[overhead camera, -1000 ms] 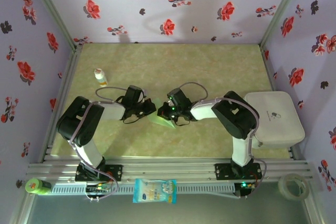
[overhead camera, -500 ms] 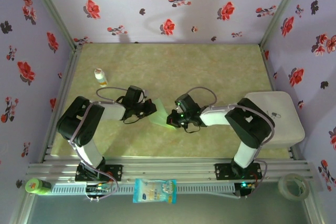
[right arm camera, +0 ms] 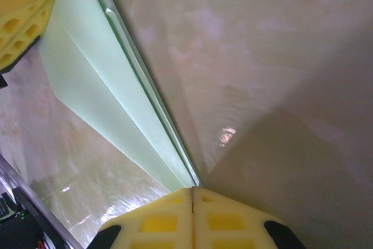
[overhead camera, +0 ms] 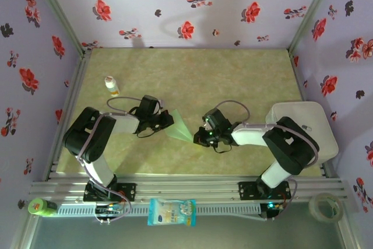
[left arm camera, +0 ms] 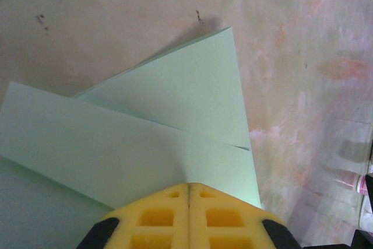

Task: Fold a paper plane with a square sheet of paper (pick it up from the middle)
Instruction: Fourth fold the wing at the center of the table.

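Observation:
The square sheet of paper [overhead camera: 178, 126], pale mint green, is folded into a slim pointed wedge just above the table between the two arms. My left gripper [overhead camera: 164, 122] is shut on its wide left end; in the left wrist view the yellow pads [left arm camera: 157, 217] meet with the layered paper [left arm camera: 175, 115] running into their seam. My right gripper [overhead camera: 201, 137] is shut at the sharp right tip. In the right wrist view the folded edges [right arm camera: 99, 86] narrow right into the closed seam [right arm camera: 192, 188], and the left gripper's yellow pad [right arm camera: 17, 16] shows at the top left.
A small white bottle [overhead camera: 111, 86] stands at the back left. A white box [overhead camera: 303, 132] lies at the right edge beside the right arm. On the front rail are a white-and-blue packet [overhead camera: 172, 211], a tape roll [overhead camera: 325, 207] and a green object [overhead camera: 41, 206].
My right gripper has slid rightwards along the paper, from close to the left gripper out to the tip, so more of the green paper shows. The left gripper has stayed put.

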